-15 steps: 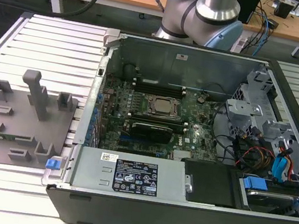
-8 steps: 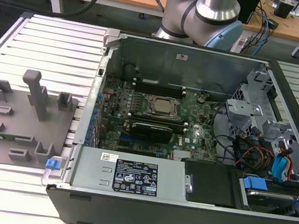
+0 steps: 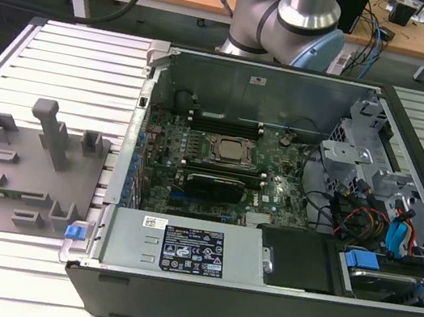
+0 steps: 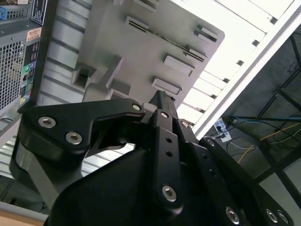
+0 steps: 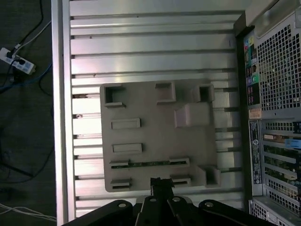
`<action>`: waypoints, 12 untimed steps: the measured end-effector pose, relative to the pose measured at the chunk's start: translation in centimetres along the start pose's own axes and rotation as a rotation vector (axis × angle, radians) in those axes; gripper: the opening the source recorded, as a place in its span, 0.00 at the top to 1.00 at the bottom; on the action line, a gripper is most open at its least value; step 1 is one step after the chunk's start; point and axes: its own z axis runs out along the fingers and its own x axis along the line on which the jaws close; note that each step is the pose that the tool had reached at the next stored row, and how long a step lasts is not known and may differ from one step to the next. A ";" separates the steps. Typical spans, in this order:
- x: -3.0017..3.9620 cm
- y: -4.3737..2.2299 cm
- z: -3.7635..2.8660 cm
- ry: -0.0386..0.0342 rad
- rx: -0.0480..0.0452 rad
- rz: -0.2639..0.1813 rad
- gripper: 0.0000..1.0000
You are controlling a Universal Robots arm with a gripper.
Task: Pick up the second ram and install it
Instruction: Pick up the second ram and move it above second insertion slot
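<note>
The second ram [image 5: 149,164] stands on edge in a long slot of the grey fixture plate [image 5: 155,132]; I see it as a thin green strip between two end holders. In the second wrist view the ram [image 4: 162,40] shows as a dark line across the same fixture plate [image 4: 117,42]. My gripper [image 5: 159,181] hovers high above the plate, well away from the ram's slot. Its black fingers look shut, with nothing between them. In the second wrist view the gripper [image 4: 160,96] narrows to one tip above the plate.
The fixture plate [image 3: 29,167] lies on a slatted aluminium table [image 3: 81,62], at the exterior view's left of the open computer case [image 3: 127,218]. Inside it are the motherboard [image 3: 272,190] and black slot rails [image 3: 223,118]. The case's rear panel [image 5: 275,94] borders the plate.
</note>
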 end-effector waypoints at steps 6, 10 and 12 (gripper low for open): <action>0.00 0.00 0.00 0.0048 -0.0016 -0.111 0.89; 0.00 0.00 0.00 0.0092 -0.0030 -0.208 0.89; 0.00 0.00 0.00 0.0113 -0.0037 -0.256 0.89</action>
